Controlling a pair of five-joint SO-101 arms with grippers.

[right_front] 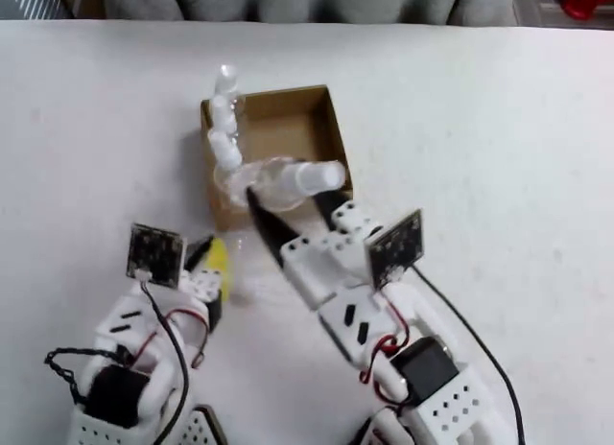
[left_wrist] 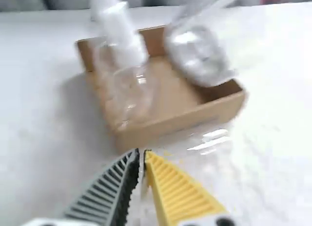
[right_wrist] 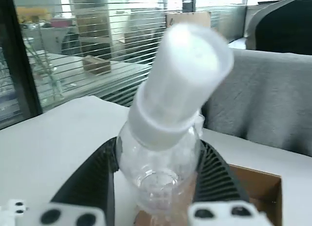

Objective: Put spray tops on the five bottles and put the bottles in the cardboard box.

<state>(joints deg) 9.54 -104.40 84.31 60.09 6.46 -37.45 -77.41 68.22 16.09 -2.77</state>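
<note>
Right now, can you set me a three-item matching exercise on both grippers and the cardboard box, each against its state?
1 left gripper
2 right gripper
3 cardboard box

A shut on a bottle
B shut, holding nothing
C has bottles in it

Pairs: 1-B, 2-A, 3-C

The cardboard box (right_front: 293,128) was plain brown and the table (right_front: 480,109) white. The bottle (right_wrist: 158,162) had a clear body and a white spray top (right_wrist: 187,75). The left gripper (left_wrist: 142,155) bore one yellow and one dark grey finger, both ribbed; the right gripper (right_wrist: 158,182) had black ribbed fingers.
</note>
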